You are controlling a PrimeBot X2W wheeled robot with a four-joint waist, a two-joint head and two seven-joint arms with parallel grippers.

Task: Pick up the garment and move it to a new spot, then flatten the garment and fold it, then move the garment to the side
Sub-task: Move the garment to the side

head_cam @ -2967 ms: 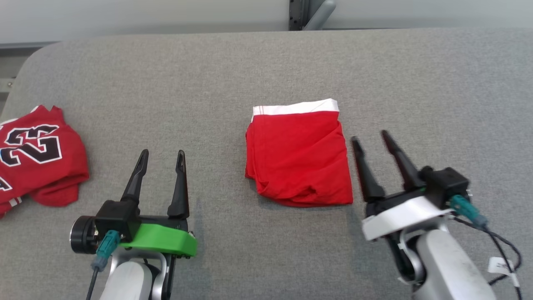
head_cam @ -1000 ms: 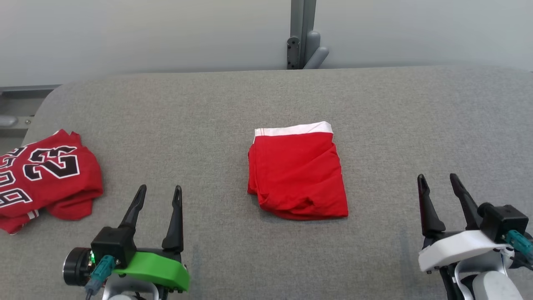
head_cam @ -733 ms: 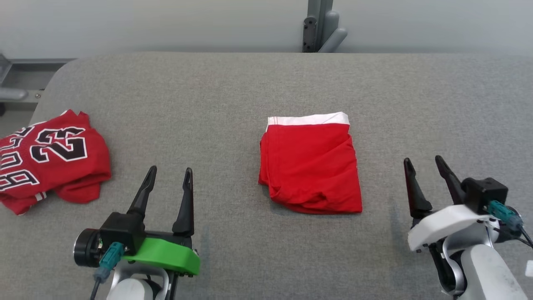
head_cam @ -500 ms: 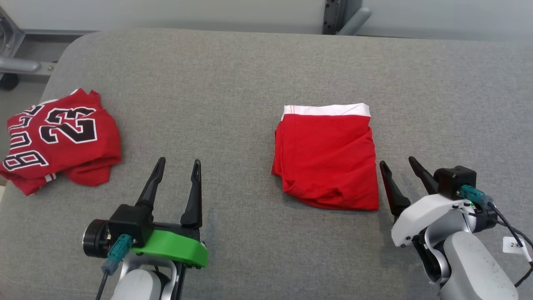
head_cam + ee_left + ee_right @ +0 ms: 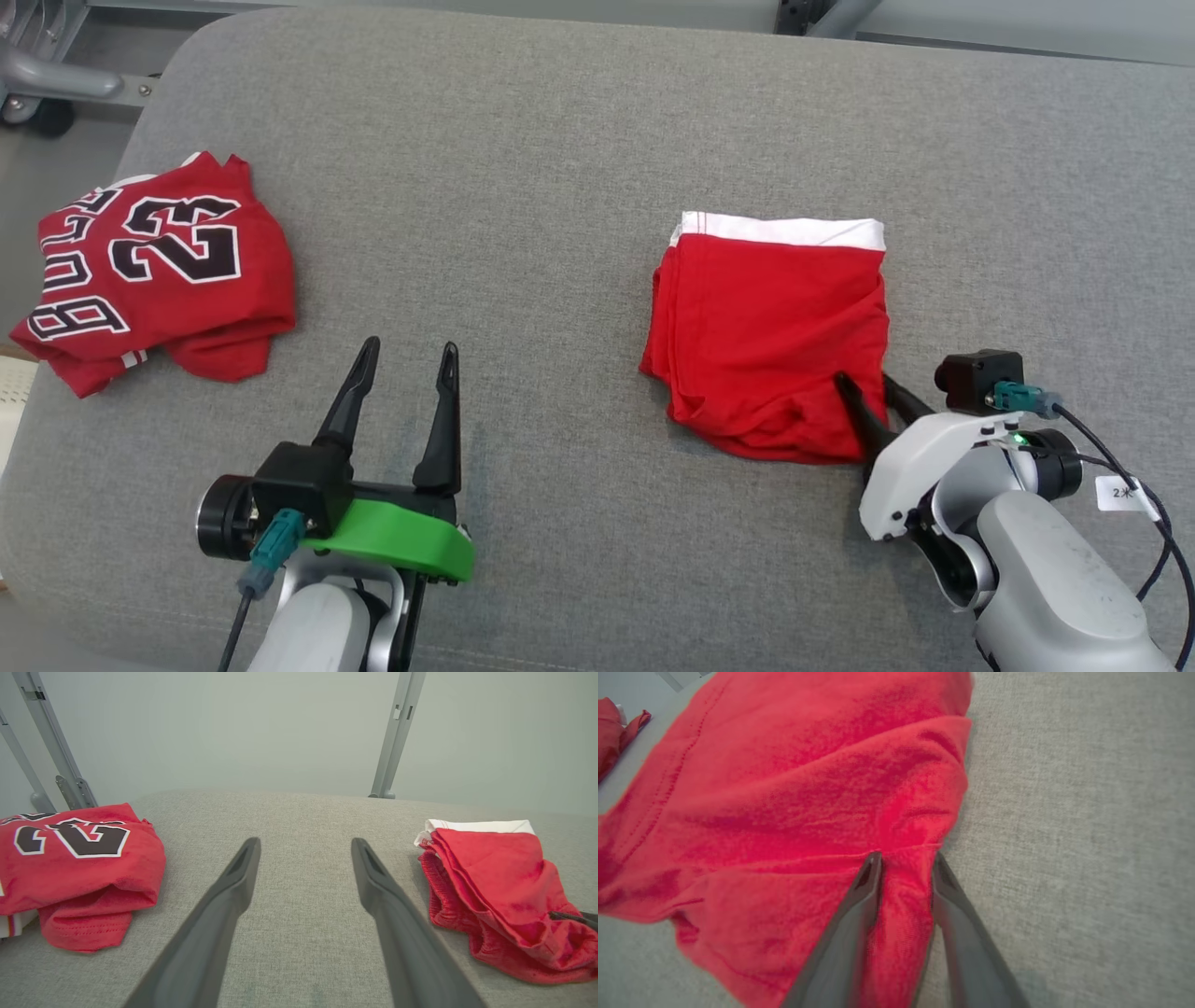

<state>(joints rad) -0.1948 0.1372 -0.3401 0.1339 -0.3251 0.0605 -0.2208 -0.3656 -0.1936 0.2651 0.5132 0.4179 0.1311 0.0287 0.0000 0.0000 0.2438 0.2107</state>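
1. Folded red garment [image 5: 770,345] – lies flat and squared right of centre on the grey padded table [image 5: 523,140], white waistband [image 5: 784,231] at its far edge.
2. Right gripper [image 5: 864,392] – at the garment's near right corner; in the right wrist view its fingers [image 5: 859,896] are drawn close about a raised ridge of red cloth, apparently pinching it.
3. Left gripper [image 5: 411,347] – fingers spread, nothing between them, above bare table, well apart from the garment.
4. Numbered red jersey [image 5: 159,271] – crumpled at the table's left end.
5. Step in hand, as judged – folding done; moving the garment aside begins.
6. Next move calls for a pinch through all layers, then a low carry so the fold holds.
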